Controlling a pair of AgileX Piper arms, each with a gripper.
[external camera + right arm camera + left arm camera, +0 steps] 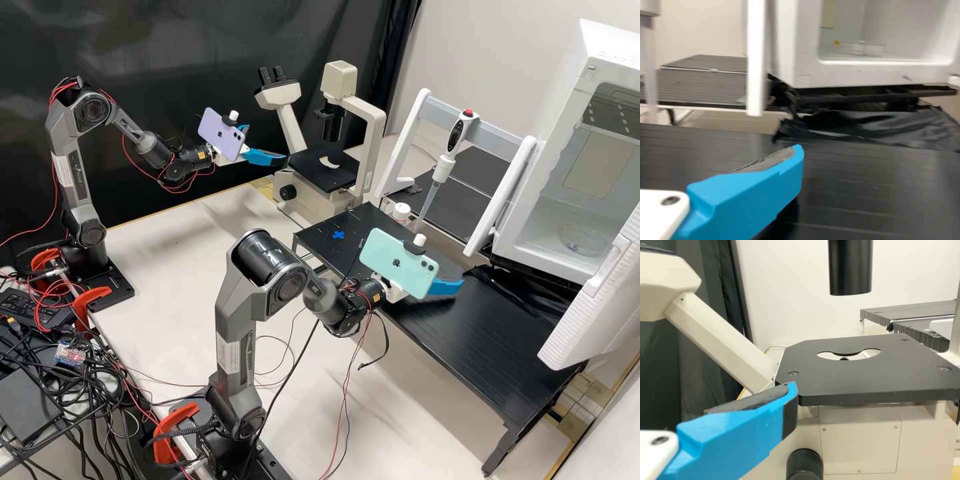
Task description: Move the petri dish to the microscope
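"Left gripper [267, 150] at the microscope [303, 197], near the corner of its black stage [313, 175], as seen from where I stand. And its grip?"

"Released, fingers parted, nothing between them. Right gripper [450, 287], likewise spread and bearing nothing, hangs above the long black table [493, 347]."

"Where is the petri dish [581, 239]?"

"Clear and round, it rests on the floor of the open white cabinet [547, 157], well apart from both grippers and from the microscope."

"What stands between, in our high view?"

"A pipette [455, 137], upright but slightly tilted, on a white-and-grey frame [497, 130]. A small white-capped container [401, 212] sits near its tip, and a blue cross-shaped mark [339, 235] lies on the black table."
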